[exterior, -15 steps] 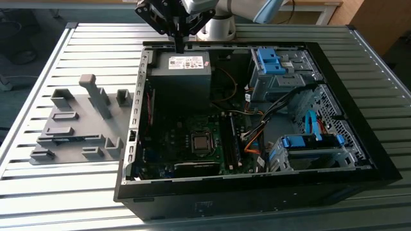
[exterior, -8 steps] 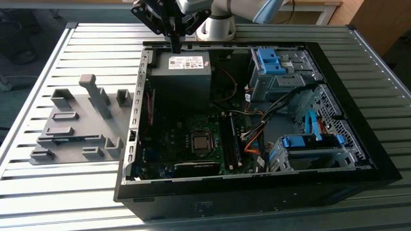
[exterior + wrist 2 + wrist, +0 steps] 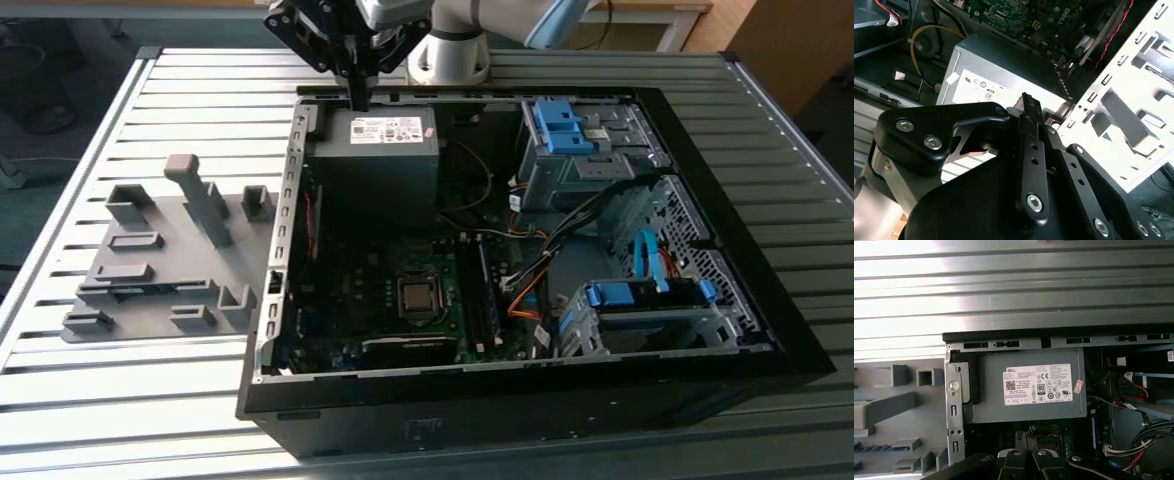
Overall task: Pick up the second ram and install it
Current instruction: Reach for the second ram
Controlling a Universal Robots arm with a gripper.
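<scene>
In the exterior view the gripper [image 3: 358,98] hangs over the power supply [image 3: 384,130] inside the open computer case [image 3: 534,400], fingers pressed together with nothing seen between them. In the second wrist view the fingers [image 3: 1030,125] meet above that supply. In the first wrist view the second ram [image 3: 884,446] lies in the grey fixture [image 3: 929,412] beside the case

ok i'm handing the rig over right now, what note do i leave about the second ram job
Gripper: hovers above the power supply at the edge of the open case; no ram seen in it.
Second ram: what looks like it lies in the grey fixture beside the case, at the exterior view's left.
Done: nothing of this job shows.
Left: ram not yet picked up, not yet seated on the motherboard.
</scene>
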